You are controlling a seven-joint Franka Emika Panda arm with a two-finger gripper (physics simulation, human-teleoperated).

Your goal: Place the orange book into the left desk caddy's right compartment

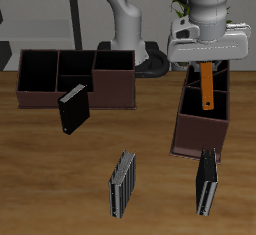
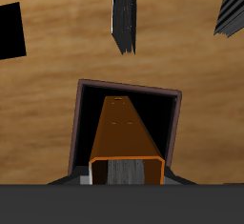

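My gripper (image 1: 206, 69) is shut on the upper end of the orange book (image 1: 207, 89). The book hangs upright, and its lower end dips inside the left desk caddy (image 1: 198, 144), a long dark-brown box whose narrow end wall faces the table's front edge. In the wrist view the orange book (image 2: 124, 132) runs down from my gripper (image 2: 124, 176) into one open section of the caddy (image 2: 172, 123). That section's walls frame the book on all sides. I cannot tell whether the book touches the floor of the section.
A second brown caddy (image 1: 40, 97) stands broadside farther along the table, with a black book (image 1: 72, 110) leaning at its front. Two grey striped books (image 1: 122, 184) (image 1: 207, 183) stand near the table's front edge, one just before the left caddy's end wall.
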